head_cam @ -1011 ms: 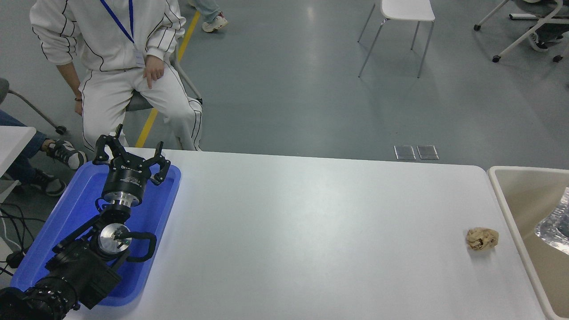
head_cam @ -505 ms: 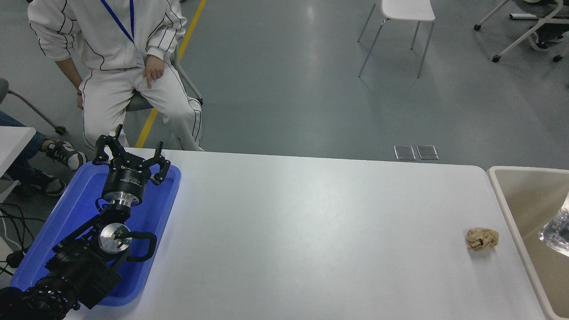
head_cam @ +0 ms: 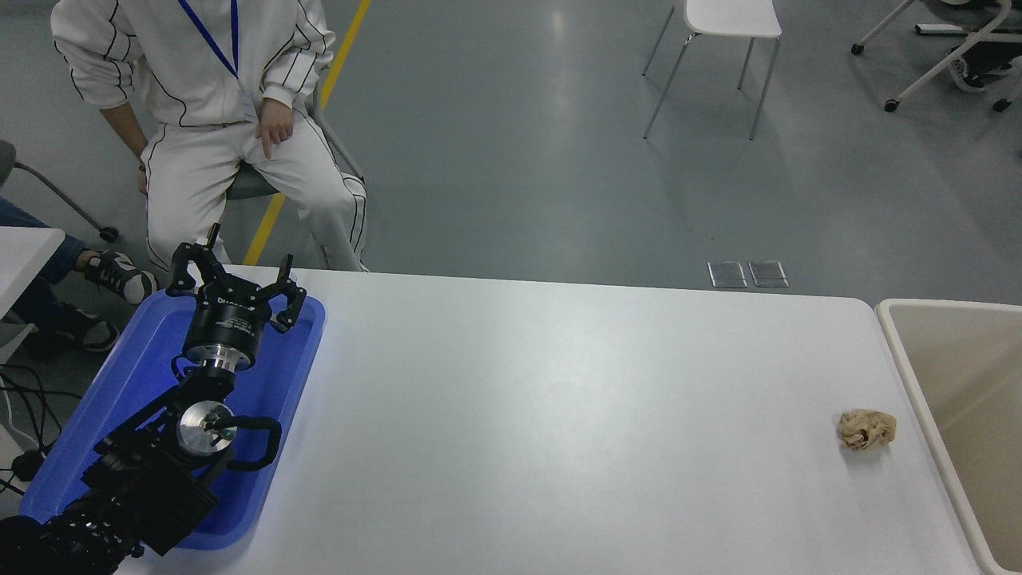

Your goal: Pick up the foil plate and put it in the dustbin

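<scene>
The foil plate is out of view in the head view. The dustbin [head_cam: 950, 304], beige with a thick pale rim, stands against the table's right end, and the part of its inside that shows holds nothing. My left gripper [head_cam: 235, 267] is open and empty, parked over the blue tray [head_cam: 144, 367] at the table's left. My right arm and gripper are out of view.
A small crumpled tan paper ball [head_cam: 866, 429] lies on the white table [head_cam: 559, 415] near the dustbin. A person in white [head_cam: 215, 104] sits beyond the table's far left corner. A white chair [head_cam: 730, 24] stands on the floor at the back.
A shiny crinkled thing that showed at the right edge over the dustbin slid right and is now out of view. My left arm has not moved.
</scene>
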Robot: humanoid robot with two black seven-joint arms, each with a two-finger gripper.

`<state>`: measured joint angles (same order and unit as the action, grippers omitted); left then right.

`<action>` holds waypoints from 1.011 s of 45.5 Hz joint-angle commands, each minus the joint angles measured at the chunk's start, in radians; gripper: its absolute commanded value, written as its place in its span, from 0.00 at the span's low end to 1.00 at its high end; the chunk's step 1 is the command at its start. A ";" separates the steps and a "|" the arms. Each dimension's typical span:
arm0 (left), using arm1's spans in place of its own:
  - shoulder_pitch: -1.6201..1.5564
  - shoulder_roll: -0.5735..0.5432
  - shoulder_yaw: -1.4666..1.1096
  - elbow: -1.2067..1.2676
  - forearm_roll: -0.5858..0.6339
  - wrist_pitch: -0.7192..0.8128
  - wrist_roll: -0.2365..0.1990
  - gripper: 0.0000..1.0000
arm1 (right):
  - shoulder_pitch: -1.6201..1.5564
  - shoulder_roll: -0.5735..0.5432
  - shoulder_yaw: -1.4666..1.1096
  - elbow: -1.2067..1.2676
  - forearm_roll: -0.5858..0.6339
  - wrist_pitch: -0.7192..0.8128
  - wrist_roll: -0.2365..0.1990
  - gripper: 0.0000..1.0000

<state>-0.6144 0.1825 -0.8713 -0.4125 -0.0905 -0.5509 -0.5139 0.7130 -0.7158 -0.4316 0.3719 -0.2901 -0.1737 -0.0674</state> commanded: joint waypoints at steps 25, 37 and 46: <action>-0.001 0.000 0.000 0.000 0.000 0.000 0.002 1.00 | 0.807 -0.226 -0.755 0.803 -0.011 0.328 0.000 1.00; -0.001 0.000 0.000 0.000 0.000 0.000 0.002 1.00 | 1.204 -0.096 -1.035 0.829 -0.011 0.902 0.000 1.00; -0.001 0.000 0.000 0.000 0.000 0.000 0.002 1.00 | 1.347 -0.044 -1.038 0.858 -0.011 0.959 -0.002 1.00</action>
<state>-0.6151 0.1825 -0.8713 -0.4126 -0.0904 -0.5505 -0.5124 1.8270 -0.8339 -1.3633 1.1780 -0.3002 0.5924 -0.0673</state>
